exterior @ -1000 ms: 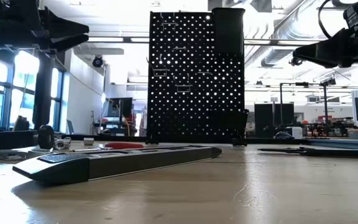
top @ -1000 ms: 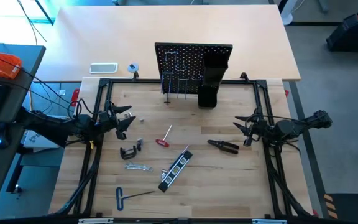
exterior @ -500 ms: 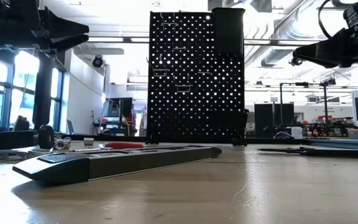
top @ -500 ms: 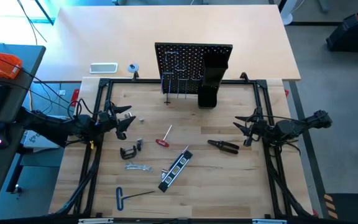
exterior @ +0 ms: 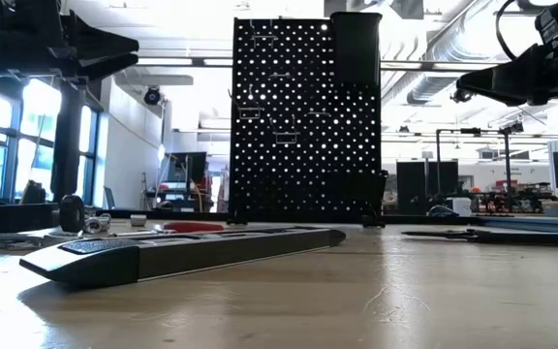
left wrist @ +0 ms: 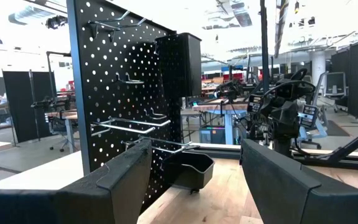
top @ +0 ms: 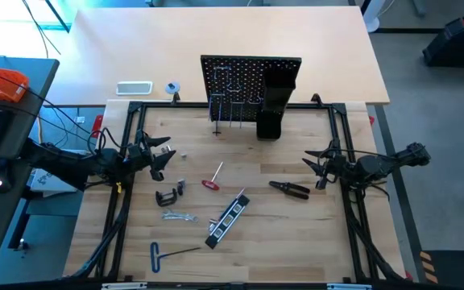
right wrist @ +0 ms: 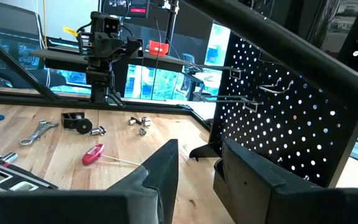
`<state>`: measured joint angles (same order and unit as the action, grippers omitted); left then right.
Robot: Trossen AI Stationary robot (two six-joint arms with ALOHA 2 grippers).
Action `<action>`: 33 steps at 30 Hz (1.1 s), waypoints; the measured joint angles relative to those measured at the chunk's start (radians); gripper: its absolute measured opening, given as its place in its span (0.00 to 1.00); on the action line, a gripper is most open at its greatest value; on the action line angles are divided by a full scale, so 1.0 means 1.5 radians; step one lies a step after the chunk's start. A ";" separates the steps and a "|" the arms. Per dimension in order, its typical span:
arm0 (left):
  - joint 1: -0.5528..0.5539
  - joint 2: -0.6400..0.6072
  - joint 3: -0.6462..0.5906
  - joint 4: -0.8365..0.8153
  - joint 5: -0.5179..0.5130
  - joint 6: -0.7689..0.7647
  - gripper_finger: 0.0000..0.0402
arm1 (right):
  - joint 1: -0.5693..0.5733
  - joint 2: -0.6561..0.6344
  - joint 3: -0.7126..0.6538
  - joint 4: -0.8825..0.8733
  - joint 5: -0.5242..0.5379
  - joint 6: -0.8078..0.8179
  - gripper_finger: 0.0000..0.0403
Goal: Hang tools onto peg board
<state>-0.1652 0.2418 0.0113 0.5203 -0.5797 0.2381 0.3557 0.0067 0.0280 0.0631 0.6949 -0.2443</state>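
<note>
The peg board [top: 250,84] stands upright at 12 o'clock on the table [top: 296,234], its hooks bare so tools can be hung from the front. The tools lie flat in the middle: screwdriver [top: 211,182], clamp [top: 167,196], wrench [top: 178,215], bar [top: 227,218], hex key [top: 170,253] and pliers [top: 290,189]. The left gripper [top: 161,157] hovers at 9 o'clock, jaws wide apart, empty. The right gripper [top: 313,163] hovers at 3 o'clock, jaws partly apart, empty. Probably both wait clear of the tools for an unobstructed approach.

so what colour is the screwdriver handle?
Red. The screwdriver handle shows best in the right wrist view, lying on the table.
</note>
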 joint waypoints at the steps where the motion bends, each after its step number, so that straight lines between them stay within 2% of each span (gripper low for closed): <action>1: 0.000 0.000 0.000 0.000 0.000 0.000 0.59 | 0.000 0.000 0.000 0.000 0.000 0.000 0.29; 33: 0.000 0.000 0.000 0.000 0.018 -0.001 0.59 | 0.000 0.000 0.000 0.000 0.000 0.000 0.29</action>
<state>-0.1658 0.2419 0.0115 0.5205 -0.5529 0.2365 0.3557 0.0068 0.0277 0.0631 0.6951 -0.2443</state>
